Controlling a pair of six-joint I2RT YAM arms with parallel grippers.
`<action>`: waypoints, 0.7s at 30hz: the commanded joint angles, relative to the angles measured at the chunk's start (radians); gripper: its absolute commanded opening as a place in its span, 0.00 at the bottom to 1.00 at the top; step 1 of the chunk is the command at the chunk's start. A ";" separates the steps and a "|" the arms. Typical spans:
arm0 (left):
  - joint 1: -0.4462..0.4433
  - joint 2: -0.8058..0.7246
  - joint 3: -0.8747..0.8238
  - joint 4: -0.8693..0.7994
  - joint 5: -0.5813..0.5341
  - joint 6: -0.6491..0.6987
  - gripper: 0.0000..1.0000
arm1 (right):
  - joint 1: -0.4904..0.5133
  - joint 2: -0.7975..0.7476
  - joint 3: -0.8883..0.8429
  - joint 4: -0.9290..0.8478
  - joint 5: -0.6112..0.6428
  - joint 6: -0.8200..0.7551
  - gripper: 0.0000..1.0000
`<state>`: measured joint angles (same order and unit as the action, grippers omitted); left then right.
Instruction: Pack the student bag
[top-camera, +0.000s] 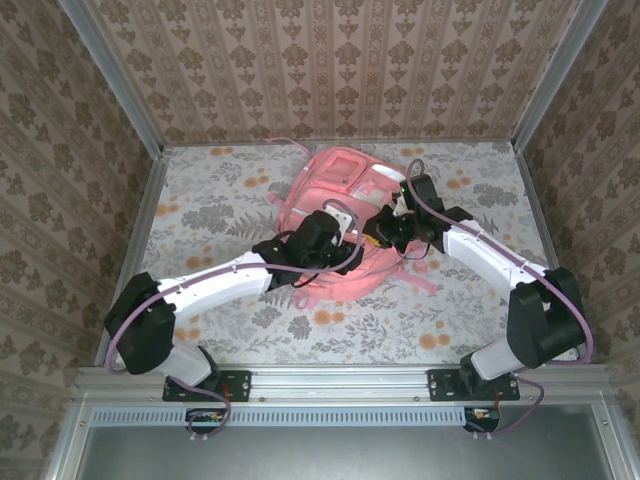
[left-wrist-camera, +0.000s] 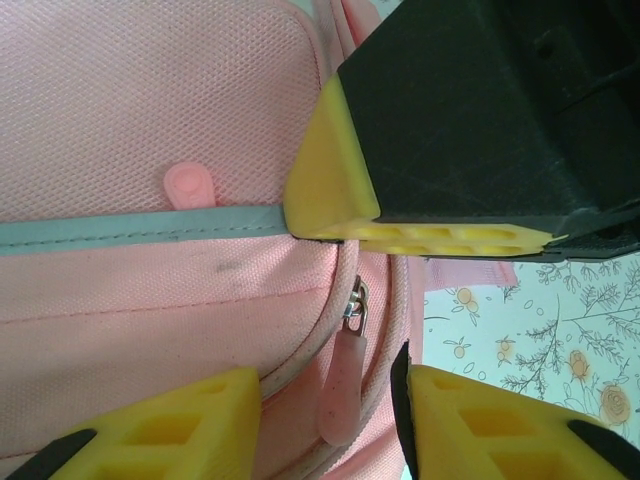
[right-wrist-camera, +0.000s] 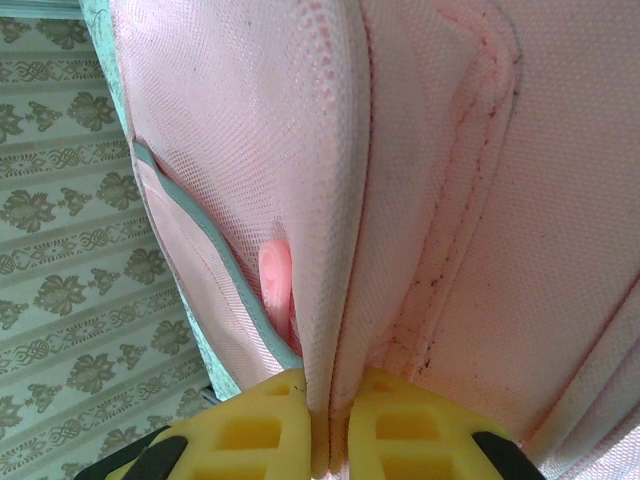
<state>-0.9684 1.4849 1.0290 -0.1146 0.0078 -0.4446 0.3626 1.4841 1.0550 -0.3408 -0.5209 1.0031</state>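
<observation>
Student bag (top-camera: 340, 172): right jaws pinch its fabric; left jaws stand half-open around the zipper pull (left-wrist-camera: 340, 388). Close squarely on it, then draw along the track.

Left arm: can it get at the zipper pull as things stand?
Probably yes. The pull hangs between the open fingers of the left tool, with nothing in front of it. The right tool, shut on a fold of the bag, sits just above but looks clear.
</observation>
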 joint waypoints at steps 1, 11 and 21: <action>-0.006 -0.047 -0.011 -0.029 -0.014 -0.025 0.43 | 0.009 -0.028 0.028 0.053 -0.071 0.022 0.11; -0.007 -0.103 -0.089 -0.006 0.016 -0.105 0.48 | 0.025 -0.008 0.046 0.082 -0.099 0.040 0.10; 0.001 -0.044 -0.045 0.012 0.016 -0.102 0.48 | 0.039 0.002 0.058 0.092 -0.110 0.049 0.10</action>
<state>-0.9691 1.4132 0.9508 -0.1177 0.0196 -0.5312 0.3866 1.4937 1.0653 -0.3099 -0.5545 1.0462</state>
